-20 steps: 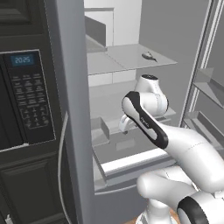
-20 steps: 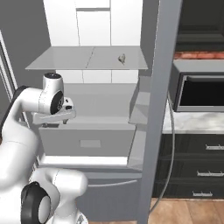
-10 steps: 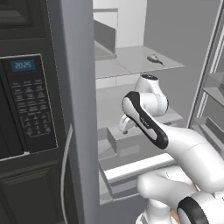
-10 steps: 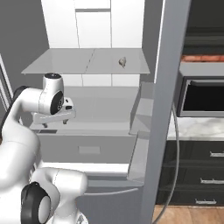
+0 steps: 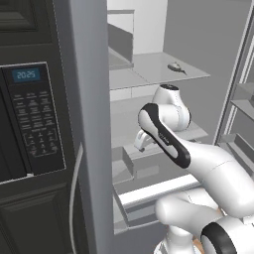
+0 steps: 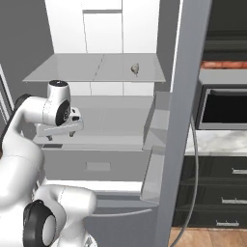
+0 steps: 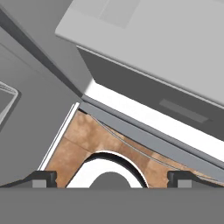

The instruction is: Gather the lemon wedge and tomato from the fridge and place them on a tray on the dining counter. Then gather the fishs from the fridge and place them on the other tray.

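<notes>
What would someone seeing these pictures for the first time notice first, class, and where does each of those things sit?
The white arm rises into the open fridge, its gripper hanging above the lower shelf. One small fish lies alone on the glass upper shelf, toward its right side. A black microwave with a lit clock is built into the dark cabinets left of the fridge.

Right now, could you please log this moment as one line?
fridge: open | fish: upper shelf, untouched | end effector: open, empty, pointing down

I see flat even rendered light, bright fridge interior (image 6: 116, 111), dim microwave (image 5: 30, 119) side, soft shadows, no blur
</notes>
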Controlling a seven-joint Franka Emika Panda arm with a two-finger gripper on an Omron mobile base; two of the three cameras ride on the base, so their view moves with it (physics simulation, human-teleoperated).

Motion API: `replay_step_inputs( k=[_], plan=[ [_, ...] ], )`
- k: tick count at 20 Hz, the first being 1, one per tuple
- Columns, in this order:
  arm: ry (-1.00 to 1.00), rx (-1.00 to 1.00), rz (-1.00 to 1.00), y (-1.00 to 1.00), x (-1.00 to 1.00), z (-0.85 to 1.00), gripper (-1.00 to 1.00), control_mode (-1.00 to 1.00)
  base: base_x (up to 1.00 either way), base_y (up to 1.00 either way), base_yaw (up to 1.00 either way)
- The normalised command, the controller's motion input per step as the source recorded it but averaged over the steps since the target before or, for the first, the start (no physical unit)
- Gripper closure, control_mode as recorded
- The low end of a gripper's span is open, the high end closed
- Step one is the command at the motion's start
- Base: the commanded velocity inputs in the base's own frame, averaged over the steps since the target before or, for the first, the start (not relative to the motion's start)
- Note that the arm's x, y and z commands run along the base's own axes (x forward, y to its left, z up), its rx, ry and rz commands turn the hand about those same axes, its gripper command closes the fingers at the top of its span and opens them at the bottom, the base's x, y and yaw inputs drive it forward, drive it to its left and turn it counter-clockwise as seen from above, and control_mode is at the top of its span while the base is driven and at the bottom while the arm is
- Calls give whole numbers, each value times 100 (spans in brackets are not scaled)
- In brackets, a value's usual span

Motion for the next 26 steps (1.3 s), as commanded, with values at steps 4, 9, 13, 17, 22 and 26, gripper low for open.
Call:
replay_step_inputs(
  k=[4, 9, 13, 17, 22, 26],
  plan=[
    [0, 0, 0, 0, 0, 0, -100, 100, 0, 0, 0],
    [0, 0, 0, 0, 0, 0, -100, 100, 0, 0, 0],
    [0, 0, 0, 0, 0, 0, -100, -100, 0, 0, 0],
    [0, 0, 0, 0, 0, 0, -100, -100, 0, 0, 0],
    [0, 0, 0, 0, 0, 0, -100, -100, 0, 0, 0],
    [-7, 0, 0, 0, -2, 2, -100, -100, 0, 0, 0]
  ],
)
